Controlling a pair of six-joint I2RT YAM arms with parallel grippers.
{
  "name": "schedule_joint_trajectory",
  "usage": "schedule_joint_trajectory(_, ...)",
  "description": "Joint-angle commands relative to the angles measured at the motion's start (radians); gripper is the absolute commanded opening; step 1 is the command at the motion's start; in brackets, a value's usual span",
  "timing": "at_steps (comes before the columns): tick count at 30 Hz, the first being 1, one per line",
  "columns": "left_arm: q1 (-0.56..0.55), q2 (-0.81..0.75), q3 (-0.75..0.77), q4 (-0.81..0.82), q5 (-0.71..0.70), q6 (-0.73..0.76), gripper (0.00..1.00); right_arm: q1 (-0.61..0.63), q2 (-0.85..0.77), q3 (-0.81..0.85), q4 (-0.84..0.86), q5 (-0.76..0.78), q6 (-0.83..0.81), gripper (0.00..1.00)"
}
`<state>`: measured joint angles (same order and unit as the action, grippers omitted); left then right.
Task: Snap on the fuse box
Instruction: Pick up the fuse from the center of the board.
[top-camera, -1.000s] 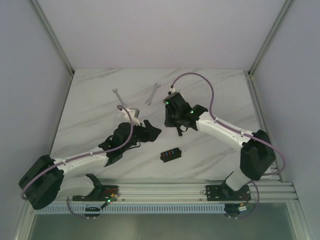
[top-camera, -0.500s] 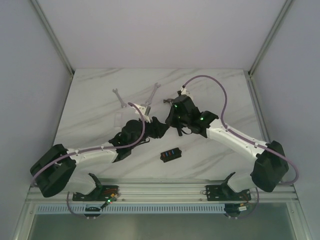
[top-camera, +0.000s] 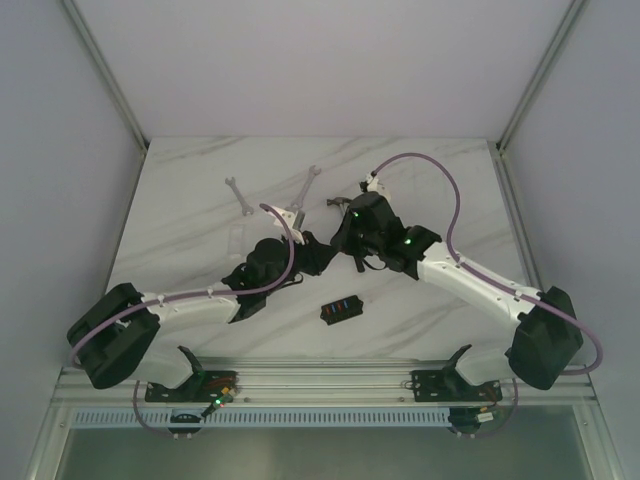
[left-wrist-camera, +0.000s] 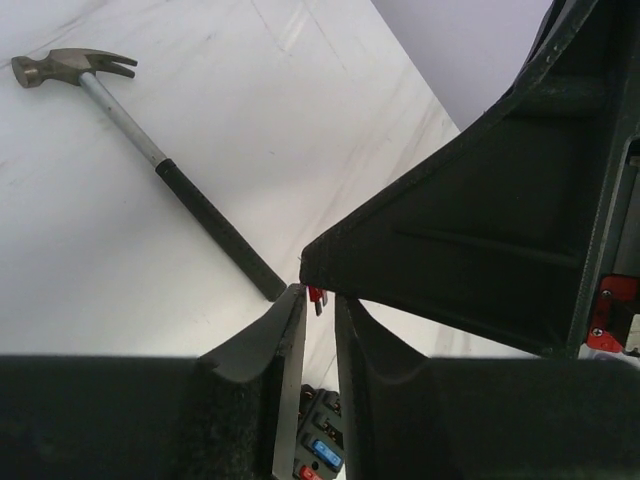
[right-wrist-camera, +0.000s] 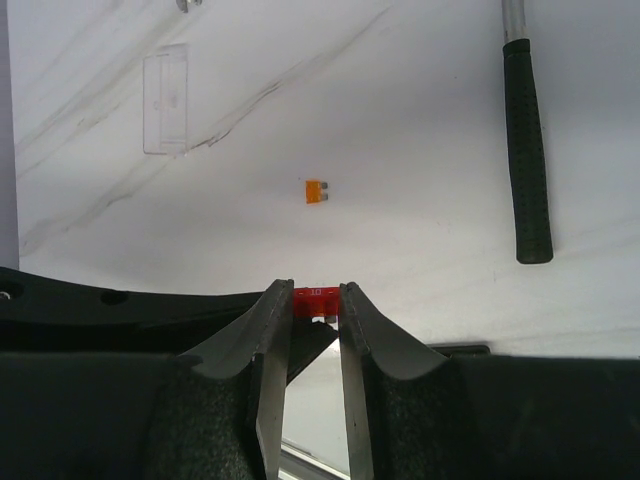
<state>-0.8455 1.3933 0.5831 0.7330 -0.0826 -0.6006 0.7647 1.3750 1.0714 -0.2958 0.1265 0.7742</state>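
Both arms meet mid-table, grippers raised off the white marble-look table top (top-camera: 180, 200). R gripper (right-wrist-camera: 315, 300): fingers pinched on a small red blade fuse (right-wrist-camera: 316, 292), held at the very tips. L gripper (left-wrist-camera: 318, 312): fingers stand a narrow gap apart, tips right at that same red fuse and up against the R gripper's black finger; cannot tell whether they grip it. Small black rectangular plastic fuse box (top-camera: 341, 309), w/ coloured fuses on its face, lies flat on the table nearer than the grippers, approx. centre between the two arms, untouched; the left wrist view shows part of it through the finger gap. Other items: black-handled hammer w/ steel claw head (left-wrist-camera: 215, 225) lying flat on the far side, a loose orange fuse (right-wrist-camera: 317, 191) on the table near the hammer's grip end, a clear rectangular plastic piece (right-wrist-camera: 165, 104) further left, two silver spanners (top-camera: 237, 193) (top-camera: 305, 187) at far centre-left.
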Motion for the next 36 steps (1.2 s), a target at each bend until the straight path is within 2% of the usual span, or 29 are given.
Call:
schedule_joint_trajectory(1, -0.005, 0.009, 0.03, 0.057, 0.016, 0.002, 0.25, -0.001, -0.017, -0.013, 0.018, 0.0, 0.021, 0.22)
schedule_joint_trajectory(13, -0.005, -0.002, 0.025, 0.046, 0.015, 0.009, 0.02, -0.001, -0.029, -0.024, 0.024, -0.004, 0.031, 0.23)
schedule_joint_trajectory(18, -0.004, -0.018, 0.026, 0.023, 0.025, 0.045, 0.0, -0.002, -0.055, -0.025, 0.038, -0.002, -0.006, 0.34)
schedule_joint_trajectory(25, 0.033, -0.084, 0.024, -0.065, 0.137, 0.159, 0.0, -0.027, -0.14, -0.011, 0.079, -0.037, -0.304, 0.5)
schedule_joint_trajectory(29, 0.07, -0.14, 0.024, -0.105, 0.238, 0.225, 0.0, -0.039, -0.204, -0.047, 0.12, -0.13, -0.536, 0.64)
schedule_joint_trajectory(32, 0.093, -0.181, 0.027, -0.127, 0.316, 0.268, 0.0, -0.046, -0.252, -0.065, 0.105, -0.206, -0.672, 0.66)
schedule_joint_trajectory(36, 0.113, -0.219, 0.044, -0.155, 0.45, 0.322, 0.0, -0.066, -0.297, -0.062, 0.061, -0.401, -0.826, 0.64)
